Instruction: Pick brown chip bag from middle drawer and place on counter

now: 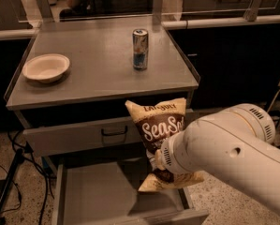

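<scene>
The brown chip bag point(159, 125) hangs upright in the air above the open middle drawer point(95, 196), in front of the counter's front edge. My gripper point(159, 162) grips the bag's lower part; it is mostly hidden behind my white arm point(233, 153) and shut on the bag. The bag's pale bottom end sticks out below my wrist. The drawer's grey floor below shows bare. The counter point(97, 69) lies behind and above the bag.
A slim silver-blue can point(140, 49) stands at the counter's middle right. A pale bowl point(46, 67) sits at its left. The closed top drawer front with a dark handle point(114, 131) is just left of the bag. Cables and a stand leg point(6, 191) lie at the lower left.
</scene>
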`<state>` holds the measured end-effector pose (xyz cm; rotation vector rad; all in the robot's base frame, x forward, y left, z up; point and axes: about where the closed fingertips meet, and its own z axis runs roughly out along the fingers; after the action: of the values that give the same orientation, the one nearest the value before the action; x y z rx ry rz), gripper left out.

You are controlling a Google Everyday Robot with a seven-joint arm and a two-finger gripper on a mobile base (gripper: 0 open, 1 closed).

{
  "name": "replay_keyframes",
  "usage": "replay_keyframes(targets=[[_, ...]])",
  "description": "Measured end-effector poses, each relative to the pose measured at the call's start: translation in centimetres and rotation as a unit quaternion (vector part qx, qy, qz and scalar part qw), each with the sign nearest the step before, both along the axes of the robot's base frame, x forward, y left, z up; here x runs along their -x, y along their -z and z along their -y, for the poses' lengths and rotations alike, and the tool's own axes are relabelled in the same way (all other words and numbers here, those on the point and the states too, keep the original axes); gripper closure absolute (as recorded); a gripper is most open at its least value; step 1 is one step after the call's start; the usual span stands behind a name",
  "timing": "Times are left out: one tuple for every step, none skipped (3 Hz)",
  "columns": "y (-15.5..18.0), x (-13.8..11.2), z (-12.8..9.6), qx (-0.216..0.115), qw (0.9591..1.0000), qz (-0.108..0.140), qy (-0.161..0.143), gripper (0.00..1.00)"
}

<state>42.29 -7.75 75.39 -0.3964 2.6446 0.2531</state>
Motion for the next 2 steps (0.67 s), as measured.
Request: replay_keyframes(targets=[[-2.1,-2.4,0.4,0.002,0.9998,0.022,-0.002,1.00],[-4.4,-4.8,0.0,0.006,0.9989,0.045,-0.011,1.00]])
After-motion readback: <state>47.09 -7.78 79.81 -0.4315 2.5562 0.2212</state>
